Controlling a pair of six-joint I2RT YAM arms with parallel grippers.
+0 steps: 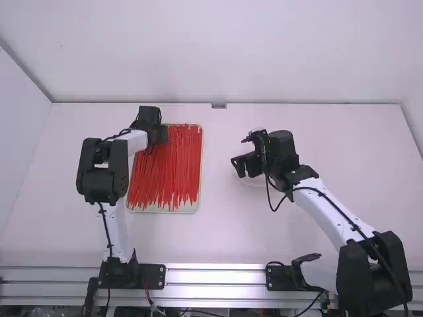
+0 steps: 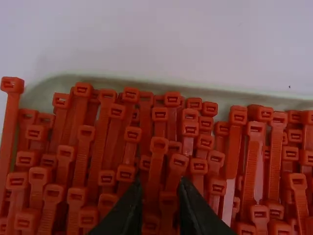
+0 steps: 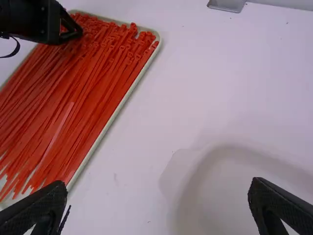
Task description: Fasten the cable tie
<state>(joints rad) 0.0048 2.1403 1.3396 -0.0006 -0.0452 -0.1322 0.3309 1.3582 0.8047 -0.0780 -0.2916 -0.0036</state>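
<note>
The right hand (image 3: 156, 208) hung over a white dish on the white surface (image 1: 330, 132), its fingers (image 3: 36, 210) spread wide with nothing between them. It sat just to the right of a pale tray (image 1: 162, 211) without touching it. The tray lay lengthwise, running away from the arm bases, and was heaped with red cable ties (image 1: 168, 168) lying side by side (none of them looped or fastened). Their square heads (image 2: 98, 147) were bunched at the far end of the tray. There the left hand (image 2: 159, 196) was down in the pile, its fingers (image 2: 129, 210) only a little apart, with tie heads showing in the narrow gap. Whether it actually pinched one I could not tell. Beyond the tray, a small grey bracket (image 1: 219, 105) sat at the far edge of the surface.
</note>
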